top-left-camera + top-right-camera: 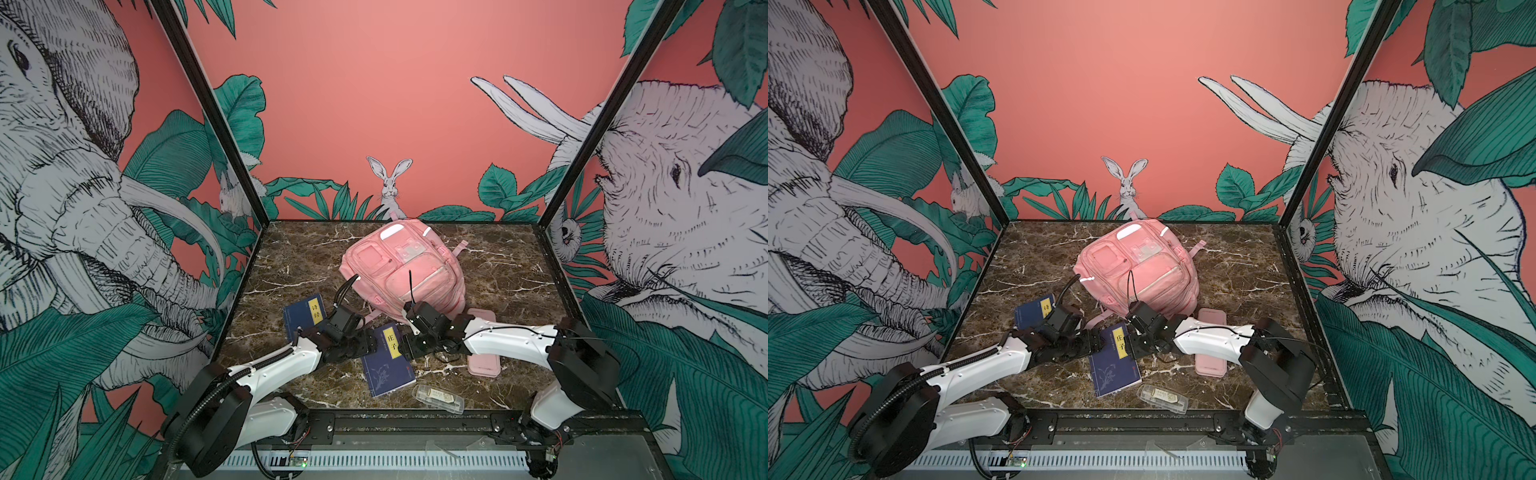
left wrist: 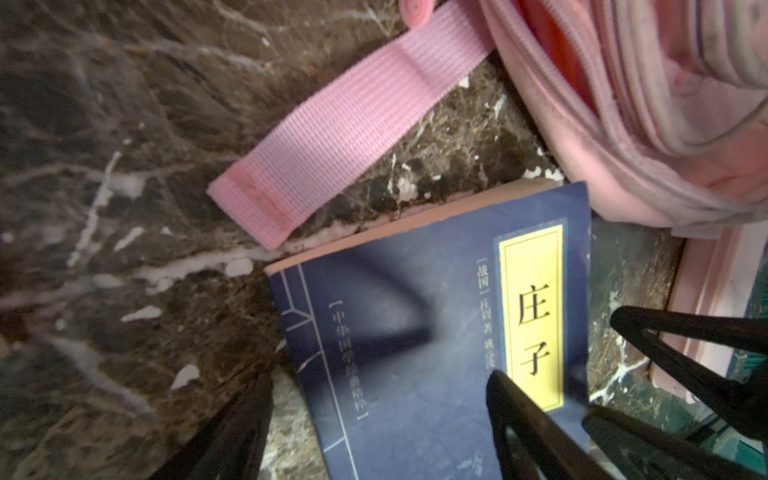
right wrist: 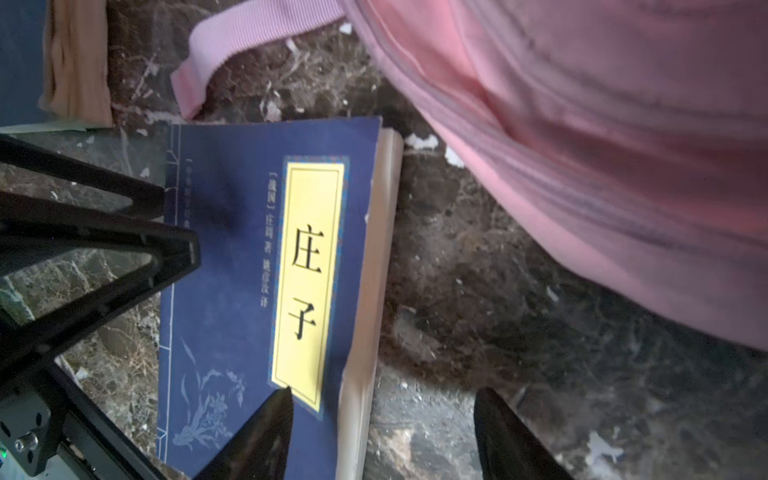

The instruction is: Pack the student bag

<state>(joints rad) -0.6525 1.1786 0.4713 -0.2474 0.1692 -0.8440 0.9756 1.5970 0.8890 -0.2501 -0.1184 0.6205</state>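
The student bag (image 1: 402,266) (image 1: 1138,264), a pink backpack, lies front side up in the middle of the marble table. Its edge (image 2: 623,108) (image 3: 582,145) shows in both wrist views. Just in front of it lies a blue book with a yellow title label (image 1: 388,365) (image 1: 1115,368) (image 2: 415,332) (image 3: 232,270). My left gripper (image 1: 375,338) (image 2: 378,376) is open and straddles the book's spine side. My right gripper (image 1: 1131,345) (image 3: 384,392) is open too, one finger over the cover and the other over bare table beyond the page edge. Neither holds anything.
A second blue book (image 1: 303,313) (image 1: 1034,309) lies at the left. At the right, a flat pink pencil case (image 1: 484,359) (image 1: 1212,351) sits partly under my right arm. A clear plastic case (image 1: 438,400) (image 1: 1163,398) is near the front edge. One of the bag's own pink straps (image 2: 345,137) lies beside the bag.
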